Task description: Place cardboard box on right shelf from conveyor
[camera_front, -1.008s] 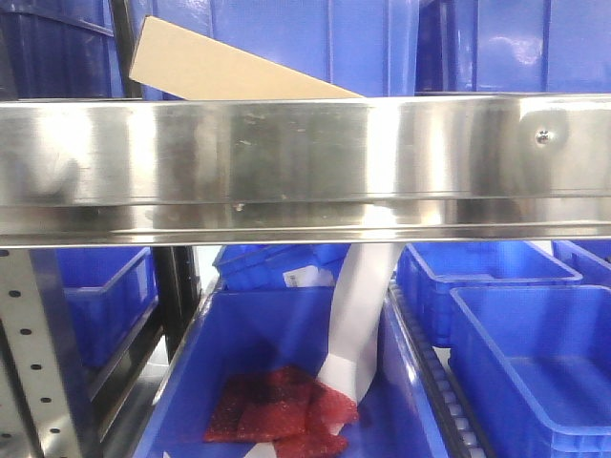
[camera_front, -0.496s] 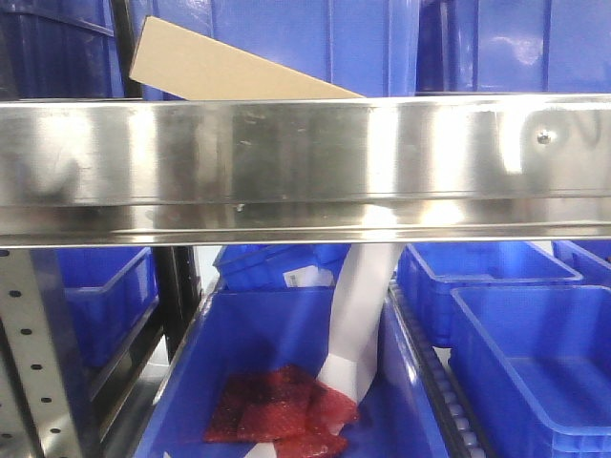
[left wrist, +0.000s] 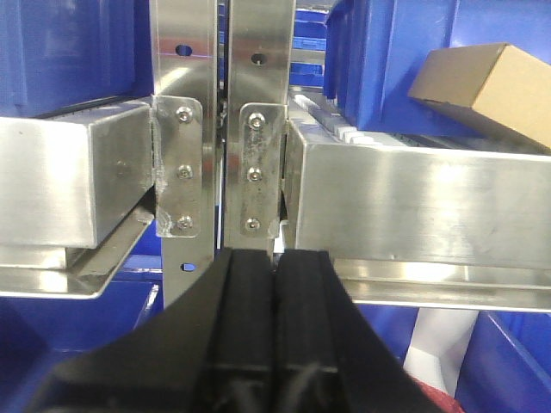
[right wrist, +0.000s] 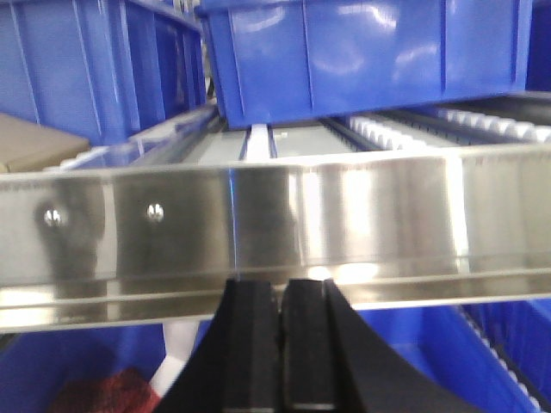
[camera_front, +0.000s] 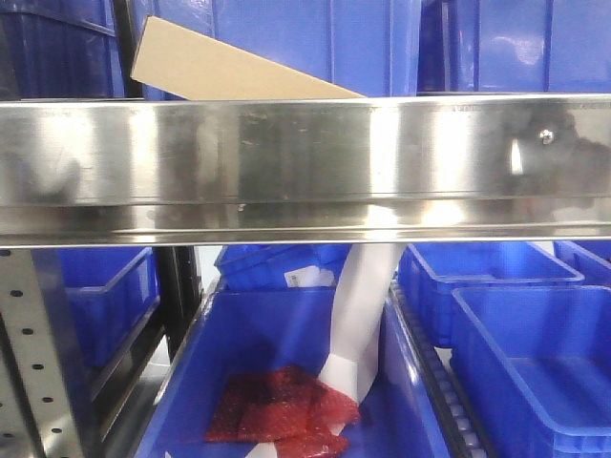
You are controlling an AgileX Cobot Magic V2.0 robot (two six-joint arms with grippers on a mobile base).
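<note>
Both pincers (left (left wrist: 275,284), right (right wrist: 281,318)) pressed closed, empty; cardboard box (camera_front: 229,69) lies tilted, long axis along the right shelf (camera_front: 305,162).

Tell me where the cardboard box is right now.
The cardboard box lies tilted on the right shelf, upper left in the front view, behind the steel front rail and against blue bins.

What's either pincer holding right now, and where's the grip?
Nothing. The left pincer and right pincer are both shut and empty; the plain tan cardboard box sits tilted behind the shiny steel shelf rail.
</note>
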